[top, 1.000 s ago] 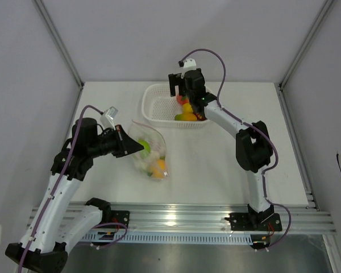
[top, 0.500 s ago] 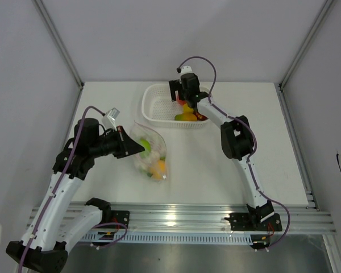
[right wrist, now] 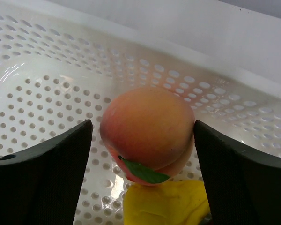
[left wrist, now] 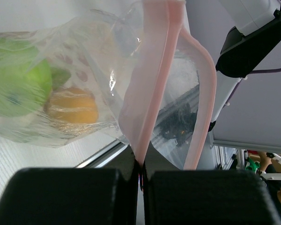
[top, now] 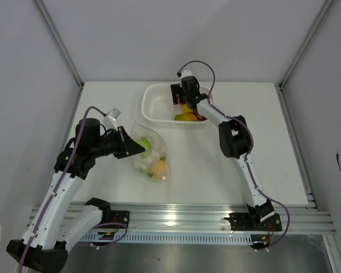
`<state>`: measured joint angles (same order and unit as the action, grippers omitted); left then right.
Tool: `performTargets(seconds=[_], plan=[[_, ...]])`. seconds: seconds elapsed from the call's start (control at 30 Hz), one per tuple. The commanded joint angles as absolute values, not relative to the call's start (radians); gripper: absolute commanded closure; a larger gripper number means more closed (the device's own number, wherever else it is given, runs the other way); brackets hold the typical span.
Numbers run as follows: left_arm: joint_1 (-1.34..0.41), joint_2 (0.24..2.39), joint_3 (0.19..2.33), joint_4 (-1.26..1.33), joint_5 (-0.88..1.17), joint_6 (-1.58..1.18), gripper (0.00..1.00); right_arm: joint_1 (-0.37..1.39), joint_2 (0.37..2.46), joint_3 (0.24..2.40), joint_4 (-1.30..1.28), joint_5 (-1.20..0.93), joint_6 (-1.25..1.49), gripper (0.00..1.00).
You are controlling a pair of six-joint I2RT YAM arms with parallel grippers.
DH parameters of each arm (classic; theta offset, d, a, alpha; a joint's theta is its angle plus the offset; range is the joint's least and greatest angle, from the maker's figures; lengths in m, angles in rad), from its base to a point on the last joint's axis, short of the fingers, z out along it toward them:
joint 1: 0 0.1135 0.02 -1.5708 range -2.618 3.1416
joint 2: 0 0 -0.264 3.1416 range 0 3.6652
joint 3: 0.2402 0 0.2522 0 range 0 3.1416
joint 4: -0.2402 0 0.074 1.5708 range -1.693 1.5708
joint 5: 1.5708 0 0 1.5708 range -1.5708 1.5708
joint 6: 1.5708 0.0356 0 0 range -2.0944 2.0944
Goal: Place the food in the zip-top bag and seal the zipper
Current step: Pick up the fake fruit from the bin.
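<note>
**While clamped on the zipper, reaching wide into the basket**

When viewed from above, shows the zip-top bag (top: 151, 154) lying at about 8 o'clock on the white table (top: 216, 165), with the white perforated basket (top: 153, 111) at 12 o'clock, close to it. Finds the left gripper (top: 137, 147) at the bag's 9 o'clock edge, clenched on the zipper (left wrist: 152, 79). From the left wrist, shows that pink strip rising from between the closed black pads (left wrist: 70, 197) towards 12 o'clock, with its other half bowing away towards 2 o'clock, and so leaves the mouth gaping. Reveals through the clear plastic a green apple (left wrist: 11, 79) at 9 o'clock and a yellow-orange citrus (left wrist: 72, 107) touching it. Hints at more pale pieces in the top view, too small to name.

Places the right gripper (top: 186, 103) down inside the basket, towards its 1 o'clock part. From the right wrist, shows the jaws spread wide and grasping nothing. Sets one finger (right wrist: 42, 173) at 9 o'clock of the peach (right wrist: 147, 129) with a clear gap, the other at 3 o'clock right by the skin; cannot tell whether touching. Shows the peach against the perforated plastic, with a yellow fruit (right wrist: 166, 206) touching it at 6 o'clock.
</note>
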<state>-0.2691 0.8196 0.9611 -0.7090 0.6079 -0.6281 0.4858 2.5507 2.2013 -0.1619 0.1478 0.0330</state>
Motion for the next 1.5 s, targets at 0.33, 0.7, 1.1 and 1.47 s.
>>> performTargets(seconds=[0.33, 0.7, 1.1, 1.47], plan=[[-0.272, 0.801, 0.950, -0.686, 0.635, -0.624, 0.99, 0.488, 2.556, 2.253, -0.161, 0.127, 0.041, 0.55], [-0.272, 0.787, 0.937, -0.686, 0.634, -0.629, 0.99, 0.534, 2.396, 2.220, -0.141, 0.164, 0.009, 1.00], [-0.272, 0.822, 0.937, -0.650, 0.640, -0.630, 0.99, 0.678, 1.942, 1.967, -0.155, 0.244, -0.037, 1.00], [-0.272, 0.815, 0.923, -0.635, 0.635, -0.637, 0.99, 1.038, 1.442, 1.566, -0.163, 0.317, -0.022, 1.00]])
